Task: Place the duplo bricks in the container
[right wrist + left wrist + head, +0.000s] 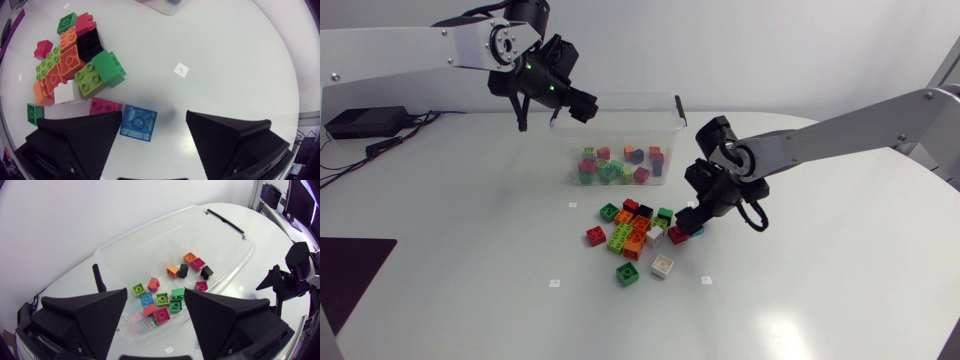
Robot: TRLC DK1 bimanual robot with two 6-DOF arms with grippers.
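1. While heaped loose on the desk (470,220), duplo bricks (635,235) near the container (620,128) yet apart from it; other bricks (162,300) inside it.
2. Between the fingers of the right hand (154,120), a clear blue brick (138,123) flat on the desk, close beside one, clear of the other.
3. That hand spread wide, low at the heap's edge, gripping nothing.
4. Above the container, left hand (155,297) spread wide too, empty.

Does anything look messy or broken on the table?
Nothing looks broken. The loose bricks sit in a jumbled heap beside the container, not in it. One blue brick lies at the heap's edge, between the right gripper's open fingers.
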